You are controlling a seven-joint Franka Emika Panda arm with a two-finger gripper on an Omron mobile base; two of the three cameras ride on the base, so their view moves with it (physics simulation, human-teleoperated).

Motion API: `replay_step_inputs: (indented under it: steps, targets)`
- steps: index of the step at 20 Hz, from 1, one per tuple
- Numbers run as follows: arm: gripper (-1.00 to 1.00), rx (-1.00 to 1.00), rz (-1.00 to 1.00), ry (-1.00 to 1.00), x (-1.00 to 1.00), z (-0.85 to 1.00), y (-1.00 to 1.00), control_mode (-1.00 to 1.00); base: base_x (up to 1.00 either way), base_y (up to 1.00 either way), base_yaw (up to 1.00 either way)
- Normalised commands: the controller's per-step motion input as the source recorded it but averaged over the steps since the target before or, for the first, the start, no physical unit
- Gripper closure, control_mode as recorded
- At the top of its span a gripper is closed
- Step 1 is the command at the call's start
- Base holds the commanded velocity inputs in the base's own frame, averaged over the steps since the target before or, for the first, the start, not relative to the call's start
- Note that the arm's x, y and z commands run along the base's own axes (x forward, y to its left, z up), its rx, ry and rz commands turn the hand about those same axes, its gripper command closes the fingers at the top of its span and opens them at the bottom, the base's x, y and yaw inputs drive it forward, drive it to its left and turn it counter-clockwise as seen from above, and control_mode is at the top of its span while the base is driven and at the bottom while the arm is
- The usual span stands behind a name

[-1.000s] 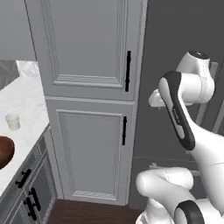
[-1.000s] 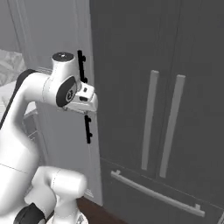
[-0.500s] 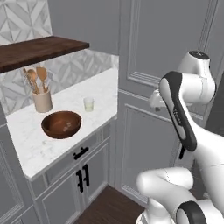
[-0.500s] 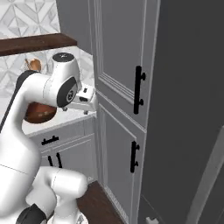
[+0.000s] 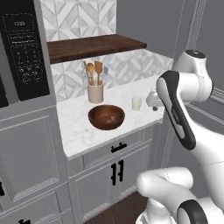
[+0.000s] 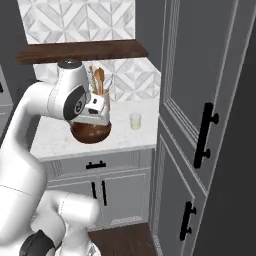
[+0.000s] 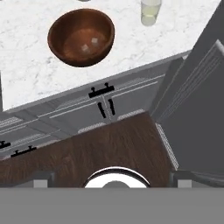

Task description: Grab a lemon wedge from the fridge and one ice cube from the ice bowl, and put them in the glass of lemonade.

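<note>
**A:** Where do the task's things sit from your jaws right now?

**B:** In the hand view, the ice bowl (image 7: pixel 81 36) lies in the upper left of the frame and the glass of lemonade (image 7: pixel 150 11) at the top edge, right of centre. Both are well ahead of the gripper (image 7: pixel 114 178), whose two dark tips sit in the bottom corners, far apart, with nothing between them. So your jaws are wide open and empty.

**A:** And the ice cube?

**B:** A pale square glint, the ice cube (image 7: pixel 93 41), rests inside the bowl, right of its middle. It's too small to give any long axis. You'd have to reach forward and a little left, then come down past the rim.

**A:** The lemon wedge?

**B:** Not something I can place from here. My guess is the fridge step is still to do.

**A:** What's around the bowl?

**B:** The white marble worktop (image 5: pixel 78 124) carries the bowl at centre frame in the left base view, the glass just to its right, and a beige utensil holder (image 5: pixel 95 92) behind it. A wooden shelf (image 5: pixel 94 47) hangs above, so headroom is limited. Tall grey cabinets (image 6: pixel 200 115) close off the right side.
</note>
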Motion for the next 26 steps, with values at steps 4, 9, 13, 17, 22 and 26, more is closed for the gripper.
replay_step_inputs:
  steps: [4, 9, 13, 17, 22, 26]
  targets:
    - [-1.00, 0.00, 0.00, 0.00, 0.00, 0.00, 0.00, 1.00, 0.96, -0.11, 0.43]
    - [-1.00, 0.00, 0.00, 0.00, 0.00, 0.00, 0.00, 1.00, 0.93, -0.30, 0.31]
    - [-1.00, 0.00, 0.00, 0.00, 0.00, 0.00, 0.00, 1.00, 0.43, -0.22, 0.22]
    - [-1.00, 0.03, 0.19, 0.17, 0.21, -1.00, 0.01, -1.00, 0.00, 0.00, 0.00]
    - [-1.00, 0.01, 0.17, 0.23, 0.20, -1.00, 0.04, -1.00, 0.00, 0.00, 0.00]
    - [-1.00, 0.03, 0.38, 0.32, 0.36, -0.68, 0.00, -1.00, 0.00, 0.00, 0.00]
